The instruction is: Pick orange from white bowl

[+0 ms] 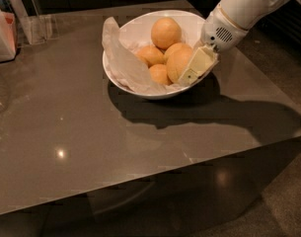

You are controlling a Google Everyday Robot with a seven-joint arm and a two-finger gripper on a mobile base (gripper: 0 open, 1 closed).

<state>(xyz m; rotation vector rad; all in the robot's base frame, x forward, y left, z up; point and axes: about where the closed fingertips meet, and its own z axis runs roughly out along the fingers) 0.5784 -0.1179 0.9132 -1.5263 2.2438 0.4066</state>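
Observation:
The white bowl (121, 73), lined with crinkled white paper, stands at the back middle of the dark table. It holds several oranges. The orange (177, 62), the largest, lies at the bowl's right front. A rounder orange (166, 32) sits at the back, and smaller ones (151, 55) lie to the left. My gripper (188, 70) reaches in over the bowl's right rim from the upper right. Its cream-coloured tip lies against the right side of the large orange. The far side of that orange is hidden.
The white arm (239, 11) comes in from the top right corner. A clear container (37, 27) and a white packet (3, 36) stand at the table's back left. The table's front edge (155, 172) and right edge are close by.

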